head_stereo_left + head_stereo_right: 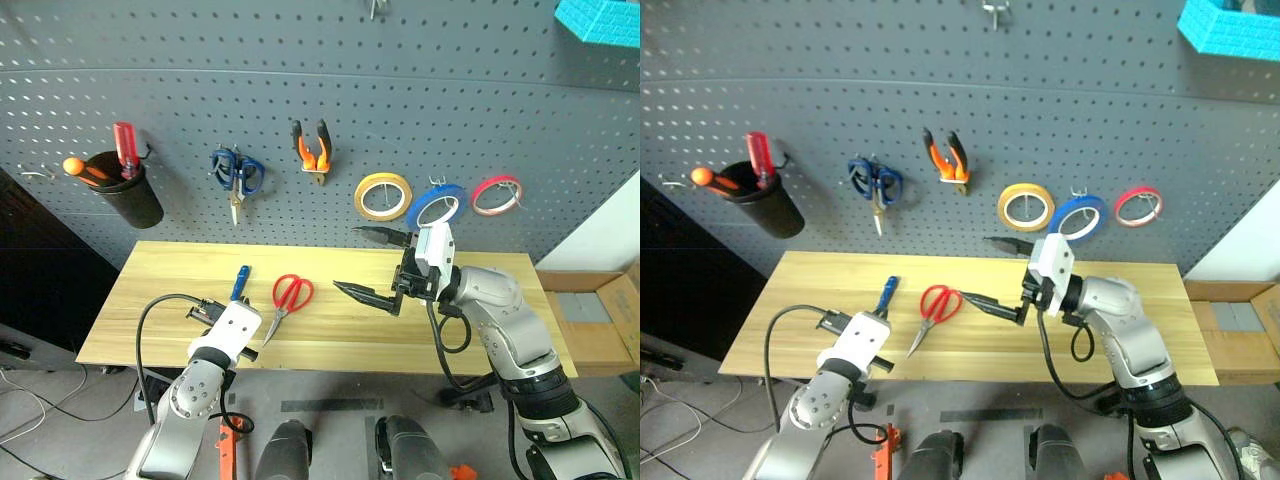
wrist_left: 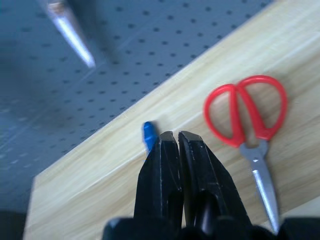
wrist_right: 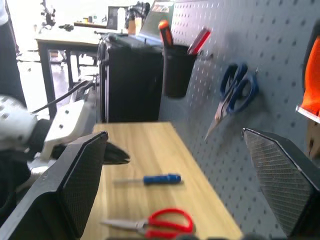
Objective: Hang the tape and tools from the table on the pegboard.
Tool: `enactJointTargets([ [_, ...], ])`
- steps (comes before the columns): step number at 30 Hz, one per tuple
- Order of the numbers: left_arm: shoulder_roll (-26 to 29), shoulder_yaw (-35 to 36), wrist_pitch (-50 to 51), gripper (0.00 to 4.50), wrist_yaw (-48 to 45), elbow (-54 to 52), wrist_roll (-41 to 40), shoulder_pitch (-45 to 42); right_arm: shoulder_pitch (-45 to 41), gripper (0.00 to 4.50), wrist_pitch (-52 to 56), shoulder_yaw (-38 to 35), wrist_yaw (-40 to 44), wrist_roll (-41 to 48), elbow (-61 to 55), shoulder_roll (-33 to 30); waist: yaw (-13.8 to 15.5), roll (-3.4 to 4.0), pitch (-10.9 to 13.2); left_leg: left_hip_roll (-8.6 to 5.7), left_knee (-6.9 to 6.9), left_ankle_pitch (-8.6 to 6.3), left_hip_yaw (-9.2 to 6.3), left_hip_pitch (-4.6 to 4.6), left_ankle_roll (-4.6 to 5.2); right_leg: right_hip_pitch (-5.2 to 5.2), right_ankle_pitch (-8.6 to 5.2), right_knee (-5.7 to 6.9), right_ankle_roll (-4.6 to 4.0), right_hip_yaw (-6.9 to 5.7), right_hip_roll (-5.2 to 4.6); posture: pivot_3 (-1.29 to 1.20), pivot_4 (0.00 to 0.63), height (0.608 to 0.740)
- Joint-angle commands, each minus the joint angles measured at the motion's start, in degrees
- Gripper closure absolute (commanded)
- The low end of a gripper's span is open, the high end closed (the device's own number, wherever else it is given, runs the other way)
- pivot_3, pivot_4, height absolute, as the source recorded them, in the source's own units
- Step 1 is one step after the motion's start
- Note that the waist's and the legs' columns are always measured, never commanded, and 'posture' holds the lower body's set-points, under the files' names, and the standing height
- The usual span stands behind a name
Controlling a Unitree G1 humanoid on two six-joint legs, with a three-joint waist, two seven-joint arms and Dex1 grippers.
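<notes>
two tools flat on table [image 1: 480,335]: red-handled scissors [image 1: 284,301], blades toward robot.

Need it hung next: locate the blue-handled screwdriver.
The blue-handled screwdriver lies on the table, left of the red-handled scissors, just beyond the left gripper.

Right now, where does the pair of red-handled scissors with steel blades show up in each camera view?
Left eye view: red-handled scissors on the wooden table, beside the blue-handled screwdriver.
Right eye view: same spot, near the right gripper.
Left wrist view: beside the shut left gripper, handles toward the pegboard.
Right wrist view: low, between the open fingers.
Shared landmark: the screwdriver.
</notes>
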Motion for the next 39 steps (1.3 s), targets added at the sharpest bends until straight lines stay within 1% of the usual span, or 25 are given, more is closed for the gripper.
enactJointTargets([
  [1, -2.5, 0.3, 0.4, 4.36, 0.3, 0.4, -0.4, -2.1, -1.4, 0.00, 0.4, -0.7, -0.7, 0.6, -0.6, 0.6, 0.4, 0.03, -0.4, -0.01, 0.02, 0.01, 0.00, 0.06, 0.01, 0.07, -0.12, 0.00, 0.21, 0.00, 0.00, 0.09, 0.084, 0.740],
  [5, -5.8, -0.2, 2.8, 4.36, -2.0, 6.3, -3.0, -7.8, -0.4, 0.00, 0.2, 2.3, 0.9, -2.7, 2.0, -0.7, 0.8, 0.01, -0.8, 0.01, 0.03, 0.04, 0.01, 0.31, 0.05, 0.22, -0.11, 0.06, 0.23, 0.00, 0.03, 0.08, 0.102, 0.740],
  [6, -6.4, -0.1, 3.6, 4.36, -2.9, 7.5, -3.9, -9.0, -0.1, 0.00, -0.1, 3.2, 1.6, -3.7, 2.7, -1.4, 0.8, 0.01, -0.8, 0.01, 0.02, 0.04, 0.01, 0.40, 0.05, 0.32, -0.11, 0.07, 0.22, -0.01, 0.03, 0.08, 0.121, 0.740],
  [9, -7.5, 0.6, 6.7, 3.75, -5.4, 10.6, -6.4, -12.5, 0.6, 0.00, -2.0, 6.0, 3.7, -6.5, 4.4, -2.7, 0.7, 0.00, -0.8, 0.01, 0.01, 0.03, 0.03, 0.53, 0.06, 0.44, -0.12, 0.04, 0.21, 0.01, 0.04, 0.07, 0.148, 0.740],
  [11, -7.6, 0.8, 8.9, 3.12, -6.9, 12.6, -7.6, -14.3, 1.0, 0.00, -3.8, 7.5, 4.7, -8.2, 5.3, -3.0, 0.4, 0.04, -0.7, 0.01, -0.01, 0.03, 0.03, 0.52, 0.07, 0.42, -0.13, 0.05, 0.20, 0.03, 0.04, 0.07, 0.167, 0.740],
  [16, -6.3, 0.6, 13.3, 1.37, -10.2, 14.6, -9.2, -16.8, 1.3, 0.00, -5.0, 9.1, 5.3, -10.0, 6.6, -2.8, -0.6, 0.11, 0.0, 0.01, -0.01, 0.02, 0.01, 0.54, 0.08, 0.43, -0.15, 0.08, 0.19, 0.05, 0.04, 0.04, 0.226, 0.740],
  [20, -4.3, 0.4, 16.5, 0.01, -12.9, 16.2, -9.7, -18.0, 1.2, 0.00, -5.5, 9.7, 5.7, -11.1, 7.4, -2.7, -0.9, 0.13, 1.4, 0.02, 0.00, 0.02, -0.01, 0.59, 0.08, 0.45, -0.16, 0.10, 0.19, 0.04, 0.04, 0.03, 0.261, 0.740],
  [23, -2.8, 0.5, 18.2, 0.01, -14.2, 17.2, -10.0, -18.4, 0.9, 0.00, -5.9, 9.8, 5.5, -11.9, 8.1, -2.4, -1.1, 0.16, 2.5, 0.03, -0.02, 0.02, -0.02, 0.58, 0.09, 0.43, -0.18, 0.12, 0.15, 0.04, 0.04, 0.02, 0.287, 0.740],
  [27, -1.0, 0.5, 20.1, 0.01, -15.9, 18.0, -10.4, -18.6, 0.5, 0.00, -5.4, 9.3, 5.0, -12.1, 8.2, -1.8, -1.4, 0.11, 3.8, 0.03, -0.03, 0.01, -0.02, 0.44, 0.09, 0.28, -0.10, 0.14, 0.02, 0.08, 0.03, 0.01, 0.301, 0.740],
  [31, -0.7, 0.0, 21.1, 0.01, -17.7, 20.6, -11.2, -19.7, 0.5, 0.00, -4.2, 8.8, 4.4, -12.0, 8.1, -1.0, -1.6, 0.12, 4.5, 0.02, -0.02, 0.01, -0.01, 0.21, 0.09, 0.07, -0.03, 0.14, -0.10, 0.08, 0.02, 0.00, 0.317, 0.740],
  [39, -1.4, -0.8, 22.2, 0.01, -20.2, 22.5, -12.5, -20.8, 2.0, 0.00, -2.4, 8.7, 4.0, -11.6, 6.1, -1.3, -2.2, 0.22, 5.7, 0.03, -0.03, 0.01, -0.01, 0.16, 0.09, 0.03, -0.03, 0.14, -0.09, 0.09, 0.01, -0.01, 0.340, 0.740],
])
